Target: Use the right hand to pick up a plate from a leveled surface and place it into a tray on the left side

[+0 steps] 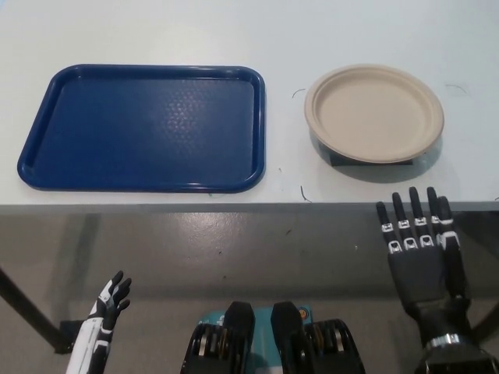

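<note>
We saw a pale desk (156,31) filling the upper half, its front edge above a glossy grey floor (234,249).

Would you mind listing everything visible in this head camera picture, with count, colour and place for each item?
table: one, pale grey-white, fills the upper half of the view.
tray: one, dark blue, rectangular, lying flat on the table's left part, nothing in it.
plate: one, beige, round, on the table's right part, resting on a low dark support whose edge shows under its near rim.
floor: grey, below the table's near edge.
left hand: one, white with dark fingers, low at the lower left, holding nothing.
right hand: one, black, open with fingers spread, at the lower right just off the table's near edge, short of the plate.
</note>
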You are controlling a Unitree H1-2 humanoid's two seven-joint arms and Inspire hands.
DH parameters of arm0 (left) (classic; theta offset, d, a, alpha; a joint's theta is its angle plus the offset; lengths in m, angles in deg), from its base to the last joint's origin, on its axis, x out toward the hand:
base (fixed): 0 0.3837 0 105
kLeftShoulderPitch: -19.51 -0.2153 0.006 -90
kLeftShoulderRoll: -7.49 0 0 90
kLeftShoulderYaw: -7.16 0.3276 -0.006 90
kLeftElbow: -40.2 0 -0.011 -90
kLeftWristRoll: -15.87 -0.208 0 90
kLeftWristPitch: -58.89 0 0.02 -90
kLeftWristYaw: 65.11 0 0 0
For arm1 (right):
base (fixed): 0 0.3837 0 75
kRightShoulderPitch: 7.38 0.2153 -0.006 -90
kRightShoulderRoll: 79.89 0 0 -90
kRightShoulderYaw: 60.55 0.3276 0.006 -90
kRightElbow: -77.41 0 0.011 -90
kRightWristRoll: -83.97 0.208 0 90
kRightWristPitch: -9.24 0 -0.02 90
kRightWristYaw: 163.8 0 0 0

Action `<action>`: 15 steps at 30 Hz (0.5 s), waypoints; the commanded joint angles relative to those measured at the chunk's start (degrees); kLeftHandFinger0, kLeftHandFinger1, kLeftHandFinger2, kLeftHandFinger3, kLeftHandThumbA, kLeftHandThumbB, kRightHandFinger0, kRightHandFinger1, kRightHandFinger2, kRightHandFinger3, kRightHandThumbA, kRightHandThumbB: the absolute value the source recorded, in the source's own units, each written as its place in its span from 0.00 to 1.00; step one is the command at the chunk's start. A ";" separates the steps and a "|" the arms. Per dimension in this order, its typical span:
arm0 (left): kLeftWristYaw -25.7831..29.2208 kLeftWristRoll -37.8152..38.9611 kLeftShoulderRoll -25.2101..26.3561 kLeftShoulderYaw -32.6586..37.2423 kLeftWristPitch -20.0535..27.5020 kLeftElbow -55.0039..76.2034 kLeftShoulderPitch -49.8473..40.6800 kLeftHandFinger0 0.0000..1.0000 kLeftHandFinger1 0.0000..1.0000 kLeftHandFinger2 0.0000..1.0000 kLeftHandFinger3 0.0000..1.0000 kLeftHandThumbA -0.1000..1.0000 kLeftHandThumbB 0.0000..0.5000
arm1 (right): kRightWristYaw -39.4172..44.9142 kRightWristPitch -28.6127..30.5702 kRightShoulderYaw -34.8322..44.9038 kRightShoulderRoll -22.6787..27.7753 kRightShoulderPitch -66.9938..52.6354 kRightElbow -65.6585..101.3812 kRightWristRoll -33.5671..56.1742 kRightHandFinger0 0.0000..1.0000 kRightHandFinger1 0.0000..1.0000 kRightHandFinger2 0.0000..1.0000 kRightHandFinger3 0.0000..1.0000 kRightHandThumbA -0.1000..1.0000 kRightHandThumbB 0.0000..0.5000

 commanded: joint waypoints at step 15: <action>-0.11 -0.36 0.79 0.08 2.09 -0.12 0.85 1.00 1.00 1.00 1.00 1.00 0.24 | -0.44 1.40 5.02 -2.59 8.79 -9.50 -0.41 1.00 1.00 1.00 1.00 1.00 0.90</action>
